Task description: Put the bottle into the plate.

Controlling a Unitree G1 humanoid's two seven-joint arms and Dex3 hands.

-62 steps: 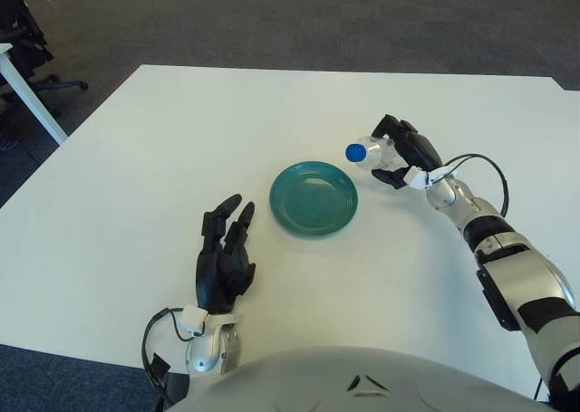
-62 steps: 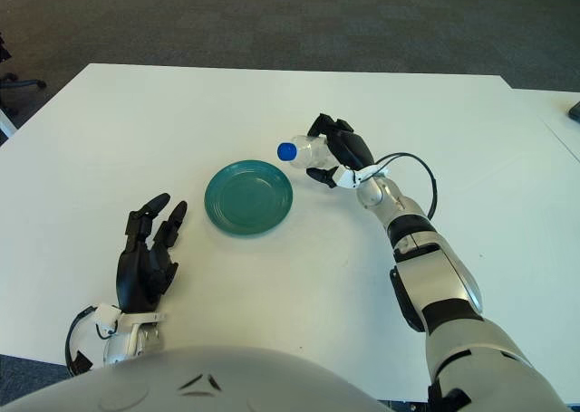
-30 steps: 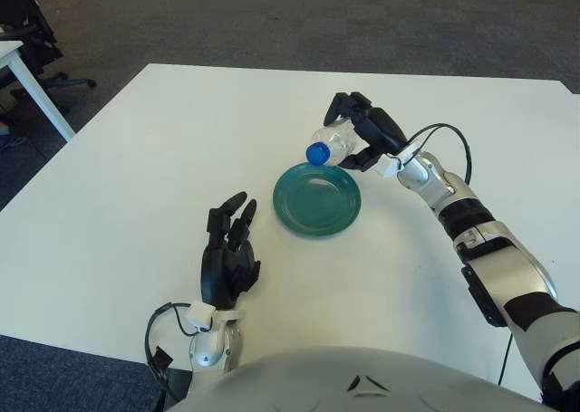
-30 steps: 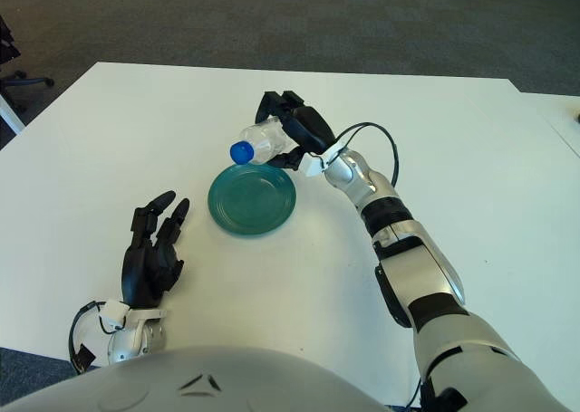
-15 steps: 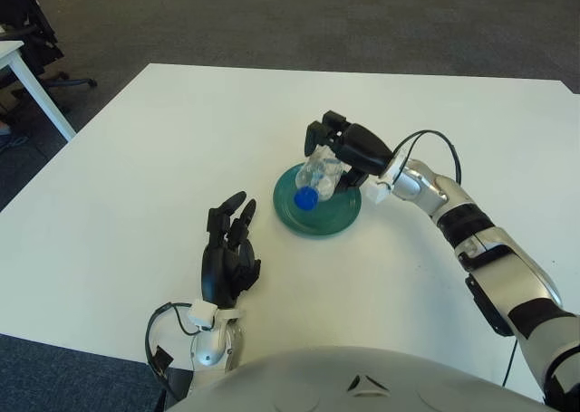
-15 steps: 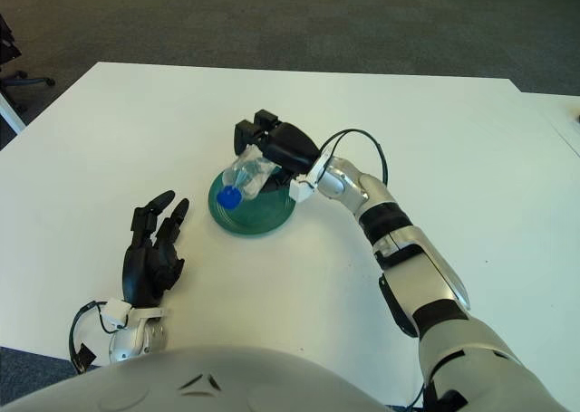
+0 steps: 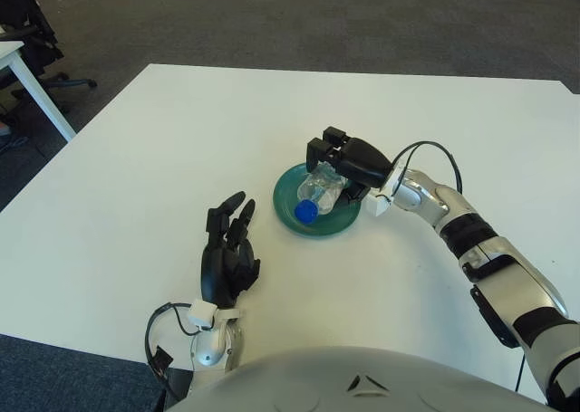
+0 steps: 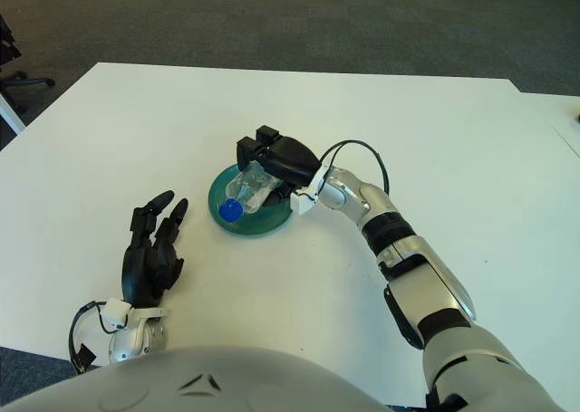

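Fingers (image 7: 328, 148) of right hand (image 7: 349, 161) grip bottle (image 7: 317, 193) over plate (image 7: 288, 195), hiding its base | left hand (image 7: 227, 253) fingers spread

Two head-mounted stereo eyes, looking forward and down from above the chest shell (image 7: 362, 380) at the white table (image 7: 136, 158). Left eye view set slightly to the left, right eye view slightly to the right; same scene shifted sideways between them. Medium range: whole tabletop in reach, dark carpet floor (image 7: 272, 14) beyond the far edge. Shared in both: left hand (image 7: 227, 249) near the bottom, green plate (image 8: 272, 220) just under the right hand's fingers (image 8: 263, 145), right arm coming in from the right. Chair (image 7: 27, 32) at far left fuller in the left eye view.
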